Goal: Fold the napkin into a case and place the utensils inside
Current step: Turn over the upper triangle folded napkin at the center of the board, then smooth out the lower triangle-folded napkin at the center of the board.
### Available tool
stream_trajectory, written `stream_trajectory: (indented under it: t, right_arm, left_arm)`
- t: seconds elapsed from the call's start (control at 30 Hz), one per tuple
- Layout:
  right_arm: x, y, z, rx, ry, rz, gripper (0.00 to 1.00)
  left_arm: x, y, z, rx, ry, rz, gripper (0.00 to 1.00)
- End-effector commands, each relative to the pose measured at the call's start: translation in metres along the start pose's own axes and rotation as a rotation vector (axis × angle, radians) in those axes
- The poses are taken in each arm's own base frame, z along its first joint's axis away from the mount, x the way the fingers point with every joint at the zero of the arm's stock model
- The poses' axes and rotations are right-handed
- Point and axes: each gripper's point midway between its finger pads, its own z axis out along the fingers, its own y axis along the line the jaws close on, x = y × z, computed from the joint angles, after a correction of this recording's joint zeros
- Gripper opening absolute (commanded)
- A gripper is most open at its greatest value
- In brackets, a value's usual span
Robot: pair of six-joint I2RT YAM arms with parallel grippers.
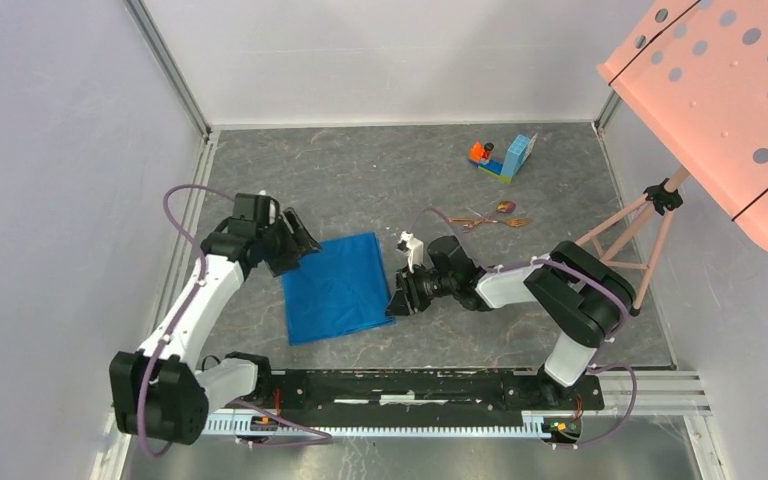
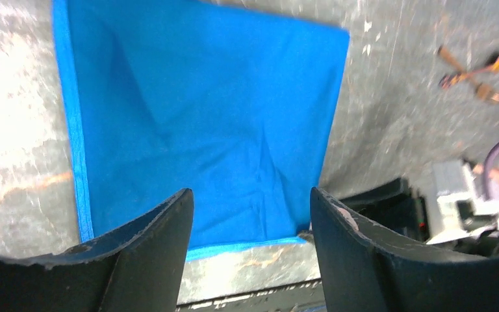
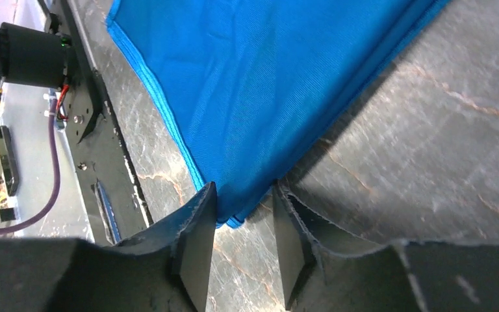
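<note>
The bright blue napkin (image 1: pixel 335 287) lies flat on the grey table as a broad folded rectangle, not a narrow case. My left gripper (image 1: pixel 301 240) hovers at its far-left corner, open, with only cloth (image 2: pixel 201 117) and table showing between its fingers. My right gripper (image 1: pixel 398 297) is low at the napkin's right edge, also open. The napkin's layered corner (image 3: pixel 247 208) lies loosely between its fingertips (image 3: pixel 203 201), unpinched. The copper-gold utensils (image 1: pixel 495 217) lie crossed on the table behind the right arm and show again in the left wrist view (image 2: pixel 471 73).
A toy block piece (image 1: pixel 505 157) in orange and light blue stands at the back right. A pink perforated board (image 1: pixel 730 90) on a tripod (image 1: pixel 650 235) overhangs the right side. The black base rail (image 1: pixel 430 385) runs along the near edge. Walls enclose the table.
</note>
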Motion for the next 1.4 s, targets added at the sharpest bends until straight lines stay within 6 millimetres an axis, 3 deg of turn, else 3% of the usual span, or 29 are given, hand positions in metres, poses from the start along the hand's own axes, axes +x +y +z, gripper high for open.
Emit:
stream_trajectory:
  t: [0.0, 0.1, 0.17, 0.27, 0.33, 0.43, 0.53, 0.7, 0.87, 0.97, 1.17, 1.27, 1.37]
  right_arm:
    - [0.045, -0.04, -0.015, 0.219, 0.068, 0.063, 0.37]
    - [0.051, -0.039, -0.021, 0.235, 0.061, 0.053, 0.33]
    - [0.039, -0.038, -0.02, 0.243, 0.051, 0.029, 0.41]
    - [-0.002, -0.039, -0.019, 0.272, -0.003, -0.033, 0.67]
    - [-0.043, -0.042, -0.02, 0.285, -0.071, -0.059, 0.73]
    - [-0.095, -0.05, -0.012, 0.27, -0.134, -0.079, 0.74]
    - [-0.138, -0.043, 0.004, 0.19, -0.186, -0.103, 0.69]
    - [-0.181, -0.025, 0.027, 0.053, -0.244, -0.113, 0.57]
    - [-0.189, -0.041, 0.054, 0.006, -0.248, -0.073, 0.55]
    - [-0.176, -0.064, 0.063, 0.035, -0.231, -0.022, 0.51]
    - [-0.143, -0.113, 0.045, 0.18, -0.226, 0.028, 0.48]
    - [-0.149, -0.114, 0.037, 0.212, -0.197, -0.03, 0.48]
    - [-0.173, -0.093, 0.024, 0.214, -0.21, -0.083, 0.49]
  left_arm:
    - [-0.03, -0.004, 0.019, 0.155, -0.012, -0.051, 0.7]
    - [-0.048, 0.01, 0.044, 0.149, -0.034, -0.13, 0.66]
    - [-0.06, 0.025, 0.06, 0.122, -0.042, -0.177, 0.65]
    - [-0.07, 0.038, 0.078, 0.078, -0.04, -0.195, 0.63]
    - [-0.076, 0.045, 0.083, 0.046, -0.049, -0.2, 0.62]
    - [-0.085, 0.055, 0.086, -0.001, -0.082, -0.211, 0.62]
    - [-0.091, 0.059, 0.088, -0.028, -0.102, -0.22, 0.62]
    - [-0.092, 0.063, 0.098, -0.043, -0.082, -0.231, 0.62]
    - [-0.089, 0.072, 0.109, -0.074, -0.076, -0.238, 0.62]
    - [-0.085, 0.078, 0.118, -0.087, -0.061, -0.251, 0.62]
    - [-0.08, 0.088, 0.124, -0.128, -0.047, -0.238, 0.62]
    - [-0.086, 0.076, 0.111, -0.109, -0.072, -0.199, 0.65]
    - [-0.092, 0.055, 0.093, -0.05, -0.072, -0.178, 0.67]
